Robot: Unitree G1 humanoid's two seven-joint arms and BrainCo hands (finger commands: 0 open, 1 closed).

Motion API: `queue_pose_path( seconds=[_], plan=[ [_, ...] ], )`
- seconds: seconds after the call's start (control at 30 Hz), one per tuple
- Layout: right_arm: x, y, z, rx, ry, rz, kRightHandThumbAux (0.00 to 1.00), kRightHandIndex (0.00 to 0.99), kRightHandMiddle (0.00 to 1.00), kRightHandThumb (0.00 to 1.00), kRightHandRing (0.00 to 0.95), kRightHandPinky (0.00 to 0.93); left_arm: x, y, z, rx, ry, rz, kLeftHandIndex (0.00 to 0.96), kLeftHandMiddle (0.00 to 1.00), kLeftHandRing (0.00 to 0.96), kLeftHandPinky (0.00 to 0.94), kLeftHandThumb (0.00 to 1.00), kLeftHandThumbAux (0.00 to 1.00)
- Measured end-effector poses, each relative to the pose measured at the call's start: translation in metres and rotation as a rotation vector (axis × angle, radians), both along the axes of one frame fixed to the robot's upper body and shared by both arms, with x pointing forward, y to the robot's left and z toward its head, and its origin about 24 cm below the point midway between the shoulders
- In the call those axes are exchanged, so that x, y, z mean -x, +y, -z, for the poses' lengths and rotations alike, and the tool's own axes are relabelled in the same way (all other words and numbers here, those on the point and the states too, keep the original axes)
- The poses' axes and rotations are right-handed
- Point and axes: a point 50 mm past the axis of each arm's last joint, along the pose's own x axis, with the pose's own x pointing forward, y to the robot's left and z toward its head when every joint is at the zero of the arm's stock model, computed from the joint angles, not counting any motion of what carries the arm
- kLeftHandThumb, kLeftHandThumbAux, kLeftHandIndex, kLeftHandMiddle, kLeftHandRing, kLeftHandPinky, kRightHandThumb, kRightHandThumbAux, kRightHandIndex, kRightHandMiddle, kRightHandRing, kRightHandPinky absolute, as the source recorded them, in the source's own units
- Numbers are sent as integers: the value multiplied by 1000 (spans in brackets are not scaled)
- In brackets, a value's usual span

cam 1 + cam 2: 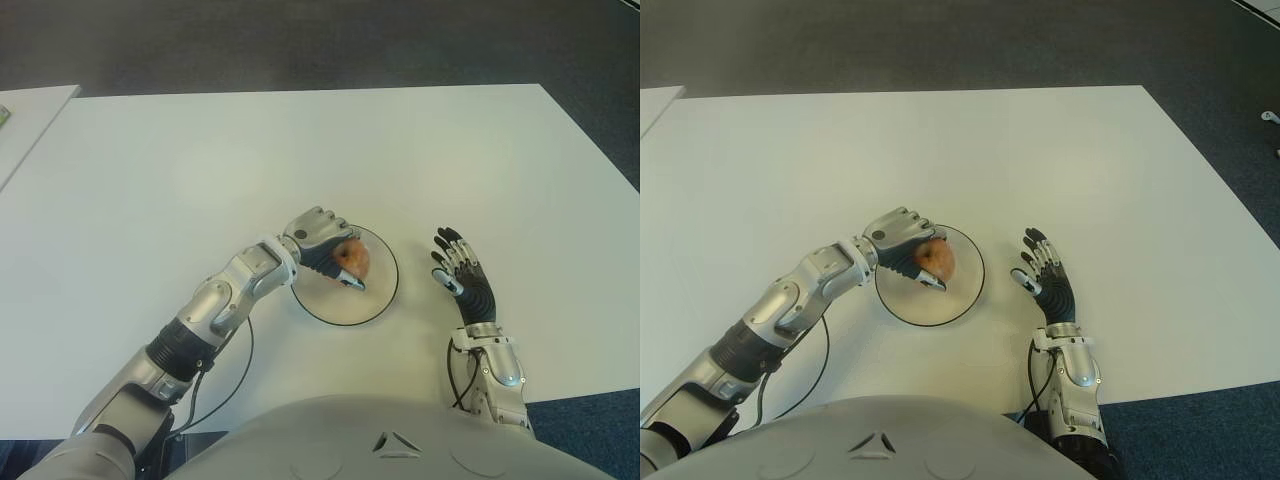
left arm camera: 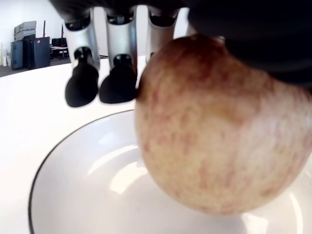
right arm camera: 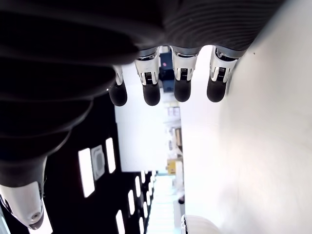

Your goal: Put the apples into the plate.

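While the round, red-mottled apple [image 1: 353, 259] hangs just over the shallow white, black-rimmed plate [image 1: 380, 300], the left hand [image 1: 322, 240] curls its metal fingers around it. Right hand [image 1: 462, 275] shows beside the plate on the smooth white table [image 1: 300, 150], fingers spread, empty.
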Motion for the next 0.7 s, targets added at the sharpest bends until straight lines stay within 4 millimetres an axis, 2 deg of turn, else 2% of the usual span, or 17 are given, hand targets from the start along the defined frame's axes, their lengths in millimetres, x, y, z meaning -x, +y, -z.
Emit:
queue_pose_path(
  seconds=[0.2,0.63,0.67,0.7],
  plan=[
    [1,0,0,-1,2,9,599,85,97,229,55,71,4,1,8,-6,23,-2,446,793,785,774,755,690],
    [1,2,0,-5,15,7,603,86,96,218,53,68,5,2,11,-35,19,5,446,779,765,759,755,690],
    [1,2,0,-5,15,7,602,86,95,218,53,68,5,2,11,-36,18,6,433,681,759,754,791,681],
    [1,2,0,-5,15,7,602,86,95,218,53,68,5,3,11,-37,18,7,429,647,757,752,804,677]
  ],
)
